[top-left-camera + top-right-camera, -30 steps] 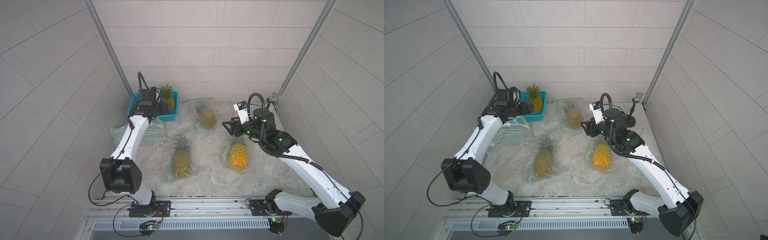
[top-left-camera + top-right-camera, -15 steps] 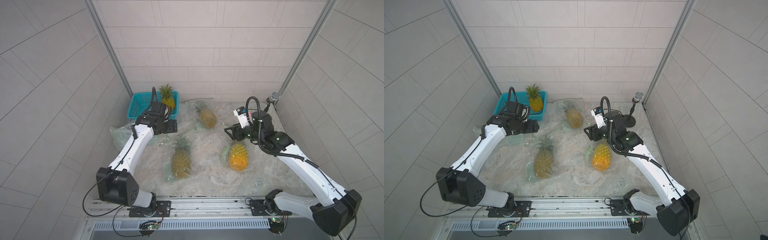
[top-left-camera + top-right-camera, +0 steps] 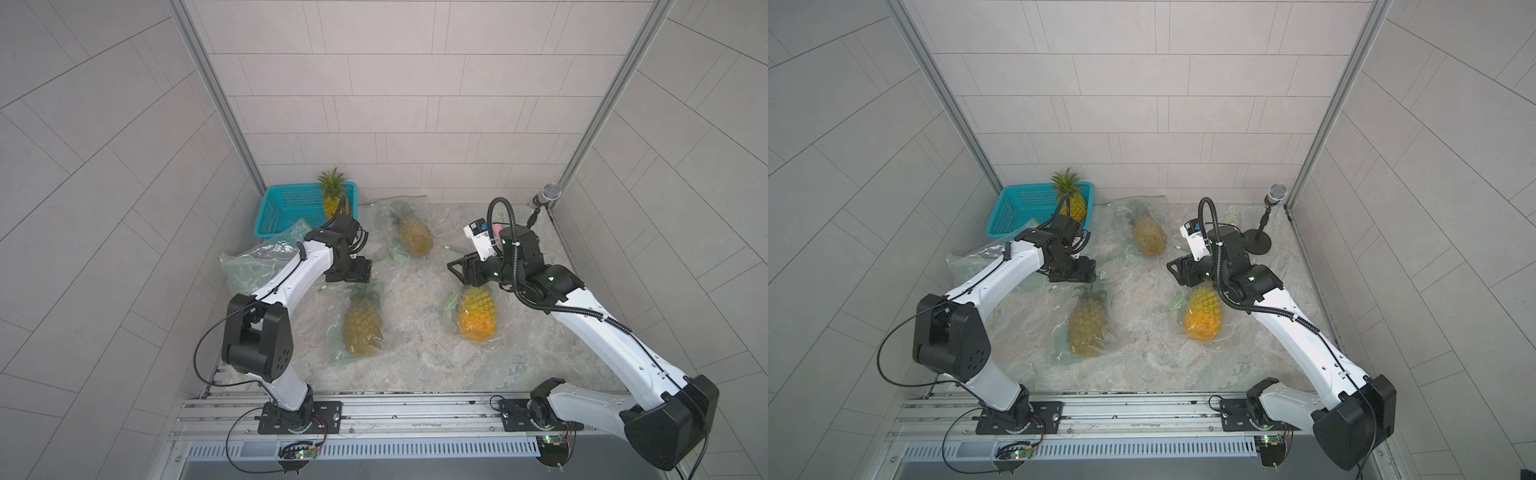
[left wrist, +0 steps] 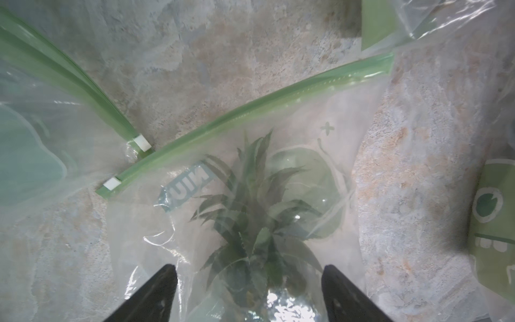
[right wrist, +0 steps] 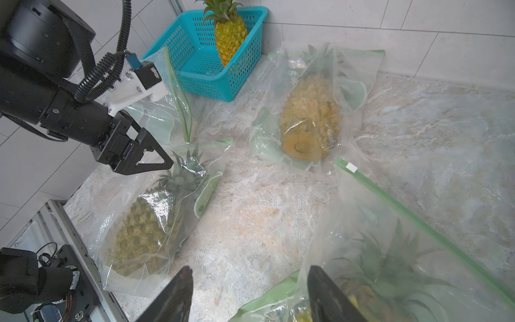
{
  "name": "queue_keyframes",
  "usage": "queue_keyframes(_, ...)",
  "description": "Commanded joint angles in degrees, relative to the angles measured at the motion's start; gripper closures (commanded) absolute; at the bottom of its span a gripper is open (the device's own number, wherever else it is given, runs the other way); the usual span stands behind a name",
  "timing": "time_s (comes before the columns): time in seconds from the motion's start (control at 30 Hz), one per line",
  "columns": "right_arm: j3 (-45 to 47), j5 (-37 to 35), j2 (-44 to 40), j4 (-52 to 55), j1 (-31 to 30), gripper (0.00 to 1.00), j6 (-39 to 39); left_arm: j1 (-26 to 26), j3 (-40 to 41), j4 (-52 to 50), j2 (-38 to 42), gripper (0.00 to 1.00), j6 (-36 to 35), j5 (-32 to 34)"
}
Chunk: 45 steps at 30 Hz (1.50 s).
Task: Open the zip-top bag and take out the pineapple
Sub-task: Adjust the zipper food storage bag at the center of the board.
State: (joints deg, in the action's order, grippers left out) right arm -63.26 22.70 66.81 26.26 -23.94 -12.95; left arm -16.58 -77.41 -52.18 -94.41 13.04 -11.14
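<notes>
Three clear zip-top bags with green zip strips lie on the table, each holding a pineapple. My left gripper [image 3: 349, 270] [image 3: 1073, 272] hangs open over the crown end of the front-left bag [image 3: 361, 328] [image 5: 150, 223]. In the left wrist view the left gripper [image 4: 249, 269] straddles the pineapple's crown [image 4: 250, 217] under the plastic, and the bag's zip strip [image 4: 250, 111] is shut, with its white slider [image 4: 111, 183] at one end. My right gripper [image 3: 457, 268] [image 5: 249, 270] is open at the crown end of the right bag [image 3: 477, 316] [image 5: 390, 264], one finger over its edge.
A teal basket [image 3: 291, 208] in the back left corner holds a bare pineapple [image 3: 332, 195]. An empty bag [image 3: 257, 266] lies under the left arm. The third bagged pineapple [image 3: 411, 237] lies at the back middle. A microphone on a stand [image 3: 1277, 193] is at the back right.
My left arm has swung from the basket forward and down over the front-left bag's crown, its jaws narrowing slightly. The right gripper has dropped a little toward the right bag.
</notes>
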Motion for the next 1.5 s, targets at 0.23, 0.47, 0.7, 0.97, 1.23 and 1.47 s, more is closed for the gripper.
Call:
queue_keyframes(0.23,0.8,1.6,1.5,-1.6,0.2,0.33,0.5,-0.9,2.9,3.0,-2.9,0.45,0.7,-4.5)
queue_keyframes(0.47,0.9,1.9,2.1,-1.5,0.2,0.33,0.5,-2.2,3.7,4.7,-3.3,0.85,1.2,-6.1)
queue_keyframes(0.7,1.0,3.3,2.4,-2.5,0.2,0.33,-0.1,-3.6,3.0,4.8,1.4,1.00,2.3,-3.9)
queue_keyframes(0.97,-0.1,10.5,5.6,-7.0,-0.1,0.33,-3.2,-8.9,2.5,5.6,8.2,1.00,3.1,-3.7)
queue_keyframes(1.23,-6.4,16.2,12.7,-6.6,-1.4,0.33,-3.1,-13.8,2.8,6.1,13.0,1.00,3.6,-3.0)
queue_keyframes(1.47,-11.9,18.9,19.7,-2.8,-2.7,0.33,-2.2,-16.0,5.3,7.9,17.7,1.00,1.2,-3.9)
